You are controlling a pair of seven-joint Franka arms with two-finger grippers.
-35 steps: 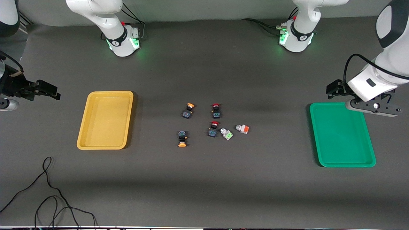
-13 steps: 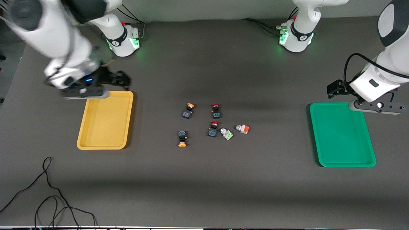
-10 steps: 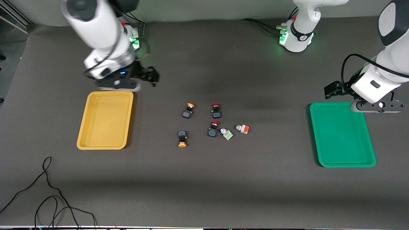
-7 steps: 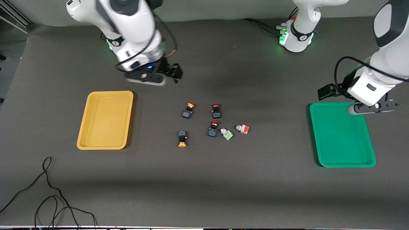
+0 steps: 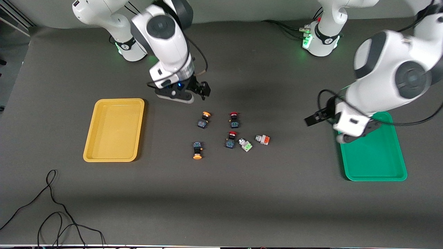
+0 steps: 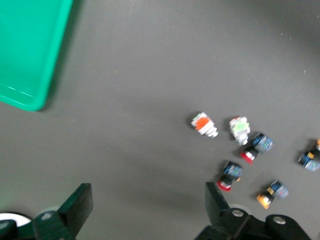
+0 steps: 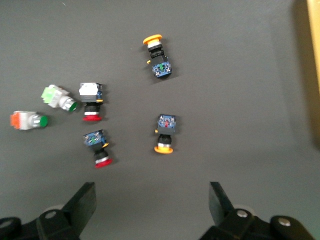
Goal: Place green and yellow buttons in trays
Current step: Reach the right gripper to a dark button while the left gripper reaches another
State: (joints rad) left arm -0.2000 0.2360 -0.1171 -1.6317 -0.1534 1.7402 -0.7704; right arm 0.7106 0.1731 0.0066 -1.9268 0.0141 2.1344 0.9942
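**Front view.** I read the dial flat on the table, centred on the button cluster, with 12 o'clock toward the robot bases.
- Six switches lie loose on the table, none of them in a tray.
- First yellow-capped button: 11 o'clock.
- Second yellow-capped button: 8 o'clock.
- Green-faced block: 4 o'clock, just beside the nearer red-capped switch.
- Orange-faced block: 3 o'clock.
- Farther red-capped switch: 12 o'clock.
- Yellow tray: 9 o'clock, well apart.
- Green tray: 3 o'clock, well apart.
- Right gripper: over bare table at 11 o'clock, near the first yellow-capped button.
- Left gripper: over bare table at 3 o'clock, between the cluster and the green tray.

**Left wrist view.** The left gripper has its fingers spread wide and holds nothing. I see all six switches, among them the orange-faced block and the green-faced block, plus a corner of the green tray.

**Right wrist view.** The right gripper is likewise spread wide and empty. The first yellow-capped button and the second yellow-capped button lie on their sides. The rim of the yellow tray shows at the frame edge.
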